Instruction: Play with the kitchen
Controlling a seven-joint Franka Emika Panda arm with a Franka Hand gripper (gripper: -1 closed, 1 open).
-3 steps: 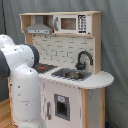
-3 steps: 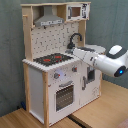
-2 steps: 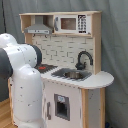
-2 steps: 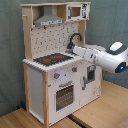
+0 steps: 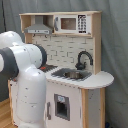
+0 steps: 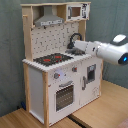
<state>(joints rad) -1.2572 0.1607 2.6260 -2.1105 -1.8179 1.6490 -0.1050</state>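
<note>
The kitchen is a tall white and light-wood toy with a hood shelf on top. In the second exterior view my white arm reaches in from the right at worktop height. My gripper sits over the sink area, just below the black tap and right of the red-ringed hob. In the first exterior view the arm fills the left side and hides the gripper and most of the hob. The grey sink and the tap show there.
The oven door and knobs face the front, and a small white door sits below the sink. A grey hood and a toy microwave are up top. Wooden boards lie underfoot, with a grey curtain behind.
In the second exterior view the arm's thick white link has risen, while its tip stays over the sink by the tap. The kitchen has not moved.
</note>
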